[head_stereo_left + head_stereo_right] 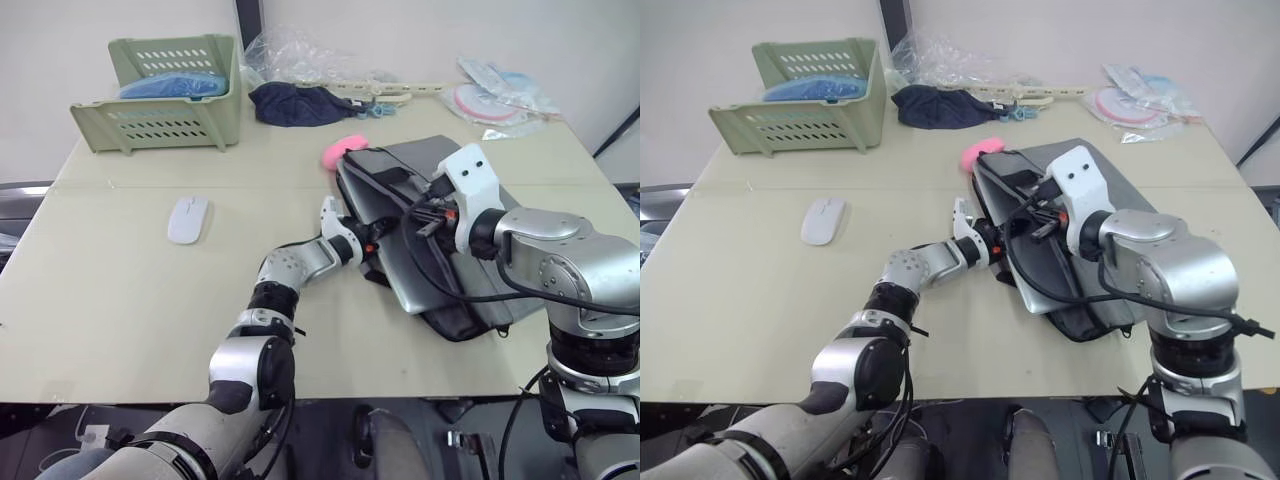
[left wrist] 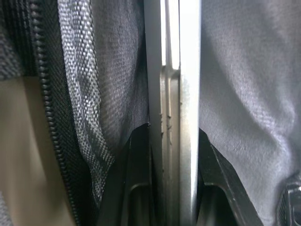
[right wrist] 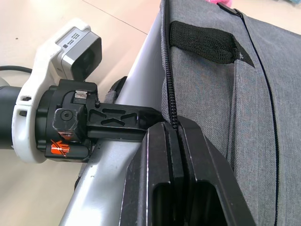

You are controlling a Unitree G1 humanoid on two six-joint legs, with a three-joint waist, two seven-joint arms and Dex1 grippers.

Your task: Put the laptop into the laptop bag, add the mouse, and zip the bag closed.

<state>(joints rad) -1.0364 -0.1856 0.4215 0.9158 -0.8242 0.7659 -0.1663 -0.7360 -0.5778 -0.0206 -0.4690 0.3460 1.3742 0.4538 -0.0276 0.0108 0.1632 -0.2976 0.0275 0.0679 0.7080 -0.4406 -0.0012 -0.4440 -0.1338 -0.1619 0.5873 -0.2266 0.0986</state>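
Nearest, left tool (image 1: 368, 240) clamped on the thin silver edge of the laptop (image 1: 415, 280), one black finger (image 2: 136, 174) either side of the metal, grey fabric crowding in on both flanks and a black zipper run just beside. Right tool (image 3: 171, 141) pinched tight on the zipper edge of the laptop bag (image 3: 221, 94), fingers pressed together with the fabric lip between them. Laptop lying flat and slanted, partly inside the bag's open mouth, silver lid still showing along the near side; bag itself grey weave with black edging and a black strap handle (image 3: 204, 42), sitting toward the right half of the counter (image 1: 120, 320), its near corner not far from the counter's front edge. Plenty of bare beige counter to the left and front. Further left, white oval mouse (image 1: 188, 218) alone, well apart from the bag. Pink plush (image 1: 342, 150) touching the bag's far corner. Beyond that, dark navy cloth bundle (image 1: 295, 104), green slotted basket (image 1: 160, 95) at the far left with something blue inside, crumpled clear plastic (image 1: 300, 55) against the wall.
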